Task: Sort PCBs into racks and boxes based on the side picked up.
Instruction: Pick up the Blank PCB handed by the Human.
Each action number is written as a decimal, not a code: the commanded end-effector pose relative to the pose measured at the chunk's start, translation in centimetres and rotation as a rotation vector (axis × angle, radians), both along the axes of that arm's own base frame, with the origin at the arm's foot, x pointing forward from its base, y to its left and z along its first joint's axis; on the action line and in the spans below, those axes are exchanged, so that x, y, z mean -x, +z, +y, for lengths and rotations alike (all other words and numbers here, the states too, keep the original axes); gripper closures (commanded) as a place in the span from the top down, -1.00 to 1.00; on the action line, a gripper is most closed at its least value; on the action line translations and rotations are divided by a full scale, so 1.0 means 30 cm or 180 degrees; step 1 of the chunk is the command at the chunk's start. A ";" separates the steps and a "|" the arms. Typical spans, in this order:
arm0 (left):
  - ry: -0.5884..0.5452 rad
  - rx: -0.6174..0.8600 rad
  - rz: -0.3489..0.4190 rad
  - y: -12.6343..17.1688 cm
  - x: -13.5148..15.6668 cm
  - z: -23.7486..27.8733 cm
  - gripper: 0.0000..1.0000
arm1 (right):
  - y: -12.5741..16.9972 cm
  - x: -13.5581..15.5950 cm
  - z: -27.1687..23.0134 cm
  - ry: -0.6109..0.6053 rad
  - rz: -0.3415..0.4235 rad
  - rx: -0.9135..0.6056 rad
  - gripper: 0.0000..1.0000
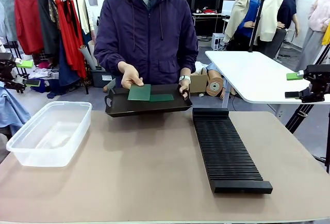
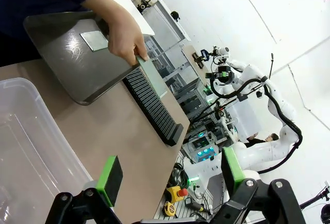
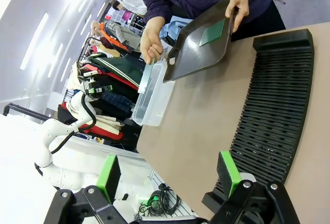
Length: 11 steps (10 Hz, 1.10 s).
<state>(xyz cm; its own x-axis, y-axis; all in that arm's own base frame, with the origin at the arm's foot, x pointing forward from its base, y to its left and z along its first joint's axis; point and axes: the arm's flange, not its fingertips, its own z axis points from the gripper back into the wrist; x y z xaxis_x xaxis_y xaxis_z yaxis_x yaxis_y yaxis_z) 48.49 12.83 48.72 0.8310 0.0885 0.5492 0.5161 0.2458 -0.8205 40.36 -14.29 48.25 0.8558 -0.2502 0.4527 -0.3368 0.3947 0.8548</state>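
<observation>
While the tray (image 1: 118,111) is in the person's hands (image 1: 130,75) at the table's (image 1: 144,182) far edge, holdings stand as follows.

- Left gripper (image 1: 28,73): wide open, empty, green pads apart, raised off to its own side.
- Right gripper (image 1: 293,85): likewise wide open and empty, raised at the opposite side.
- PCBs (image 1: 139,92): two, one held up off the tray, the other flat on it, one paler, one darker. They lie well ahead of both grippers and inward of each, with one hand holding up the paler board.
- Box (image 1: 31,157): clear, nothing in it, below and just ahead of the left gripper.
- Rack (image 1: 227,152): black, no boards in its slots, below the right gripper and inward of it.

Step in hand, as I judge it, is first pickup. Reach with the left gripper for the board held out in the hand, while the tray is still held. Read which face is uppermost before committing. Take that board by an edge, then choose rack or box accordingly.
</observation>
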 end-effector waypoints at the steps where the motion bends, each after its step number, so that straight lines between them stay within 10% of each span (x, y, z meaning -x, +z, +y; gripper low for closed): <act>1: -0.0030 0.0042 0.0142 -0.034 -0.049 -0.042 1.00 | 0.007 -0.001 -0.001 0.0017 0.0020 0.0001 1.00; 11: -0.0694 0.0168 0.1067 -0.238 -0.143 -0.640 1.00 | 0.007 -0.001 -0.001 0.0017 0.0020 0.0001 1.00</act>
